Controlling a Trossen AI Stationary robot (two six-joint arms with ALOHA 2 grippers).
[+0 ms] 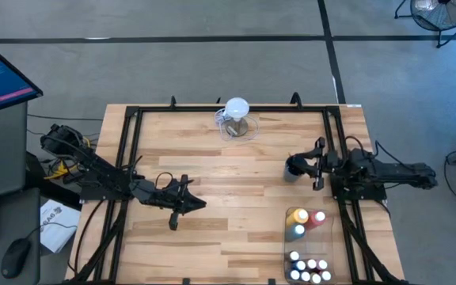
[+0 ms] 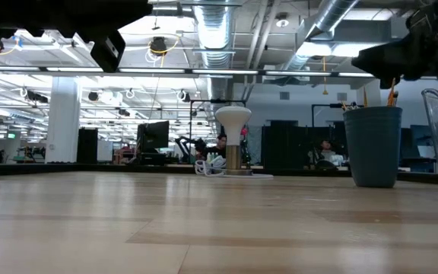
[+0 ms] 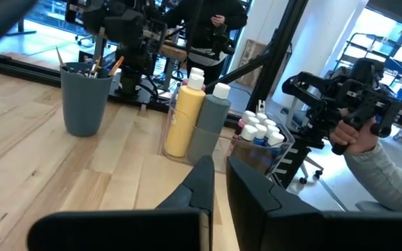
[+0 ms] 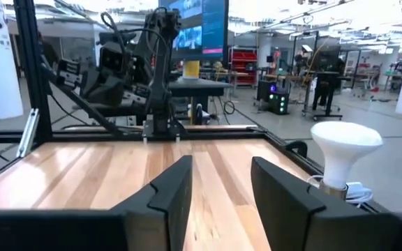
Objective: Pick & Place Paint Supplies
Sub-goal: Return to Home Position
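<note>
The right gripper [image 4: 220,167] hangs just above the blue cup [image 2: 372,144]. Its two fingers are partly apart and hold nothing. Thin brushes [image 2: 391,93] stand in the cup, right under this gripper.

The clear bin [image 1: 328,241] sits near the right gripper, off to one side of it. In the bin stand a yellow bottle [image 3: 185,118], a blue bottle [image 3: 210,125] and a pink bottle [image 1: 317,218]. The small white-capped bottles [image 1: 312,264] are in the end of the bin farthest from that gripper.

The left gripper [image 3: 220,171] is over the wooden table [image 1: 212,166], well apart from the cup and the bin. Its fingers are almost together and hold nothing.

The lamp [image 1: 236,119] with the round white top stands far from both grippers.
</note>
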